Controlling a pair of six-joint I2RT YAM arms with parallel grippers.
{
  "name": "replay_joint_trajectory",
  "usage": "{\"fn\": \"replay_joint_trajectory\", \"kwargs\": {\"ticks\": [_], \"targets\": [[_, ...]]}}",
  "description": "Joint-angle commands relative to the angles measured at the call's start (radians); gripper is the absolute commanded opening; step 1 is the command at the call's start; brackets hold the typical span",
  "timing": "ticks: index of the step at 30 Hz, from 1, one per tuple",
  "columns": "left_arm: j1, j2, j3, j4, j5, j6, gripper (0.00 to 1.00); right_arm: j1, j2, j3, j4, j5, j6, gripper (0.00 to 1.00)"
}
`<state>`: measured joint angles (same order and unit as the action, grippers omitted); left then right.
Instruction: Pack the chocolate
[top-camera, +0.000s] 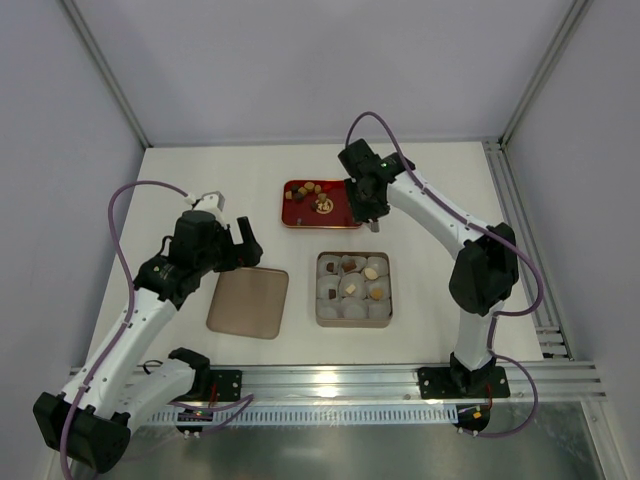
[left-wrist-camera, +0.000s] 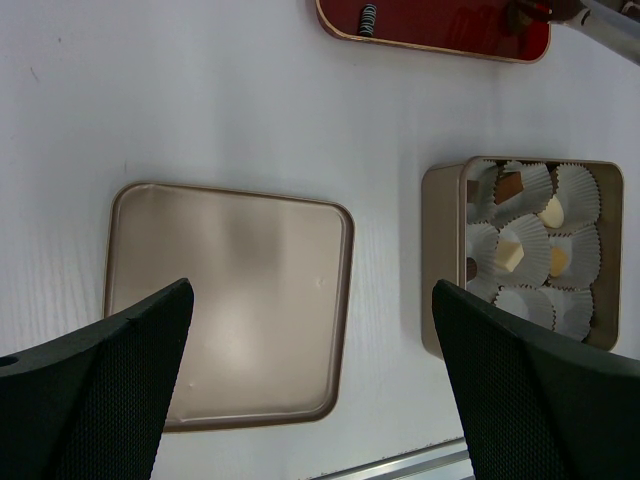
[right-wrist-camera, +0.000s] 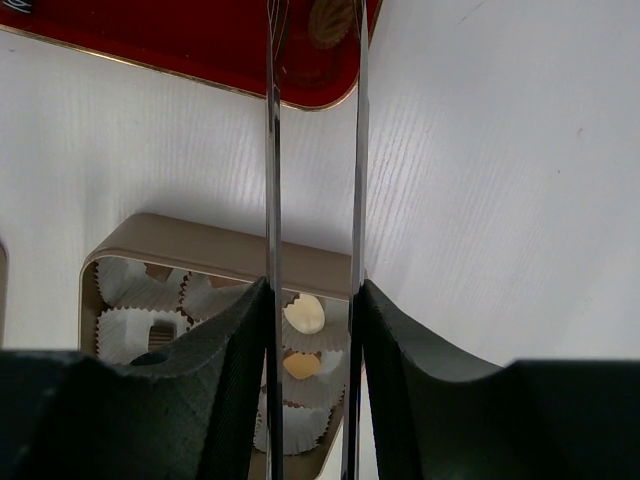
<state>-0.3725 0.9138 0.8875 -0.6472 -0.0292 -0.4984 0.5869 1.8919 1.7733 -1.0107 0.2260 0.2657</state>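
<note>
1. Flat white table (top-camera: 230, 170): is carrying every item listed below.
2. Left white-and-black robot arm (top-camera: 140, 310): is reaching in from the near-left corner. Its left gripper (left-wrist-camera: 312, 290) is hanging above the table with its two dark fingers (left-wrist-camera: 120, 380) spread wide apart and nothing between them.
3. Right white-and-black robot arm (top-camera: 435, 210): is stretching toward the far centre. Its right gripper (top-camera: 372, 222) is pointing down at the right end of the red tray. Its two long thin metal blades are running parallel with a narrow gap. A round tan sweet is showing between them in the right wrist view, but the blades are not pinching it.
4. Flat tan square metal lid (top-camera: 248, 302): is lying on the table, left of the tin and apart from it.
5. Tan square metal tin (left-wrist-camera: 442, 270): is sitting open at the centre, nearer than the tray.
6. Shallow red rectangular tray (top-camera: 298, 218): is sitting beyond the tin.
7. Puffy white paper cups (left-wrist-camera: 575, 190): are filling the tin in rows.
8. The chocolate (top-camera: 320, 200): small brown, tan and cream pieces are mostly clustering on the red tray. A few are resting in cups inside the tin.
</note>
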Motion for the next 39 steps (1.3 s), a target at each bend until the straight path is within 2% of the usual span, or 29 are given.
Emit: {"fn": "replay_joint_trajectory", "kwargs": {"ticks": [1, 26, 39], "targets": [[0.003, -0.013, -0.001, 0.029, 0.009, -0.011, 1.00, -0.002, -0.016, -0.018, 0.020, 0.027, 0.009, 0.42], [0.003, -0.013, -0.001, 0.027, 0.014, -0.011, 1.00, -0.030, -0.037, -0.087, 0.066, -0.100, 0.012, 0.42], [0.003, -0.016, -0.001, 0.029, 0.012, -0.011, 1.00, -0.039, -0.037, -0.075, 0.066, -0.128, 0.007, 0.36]]}}
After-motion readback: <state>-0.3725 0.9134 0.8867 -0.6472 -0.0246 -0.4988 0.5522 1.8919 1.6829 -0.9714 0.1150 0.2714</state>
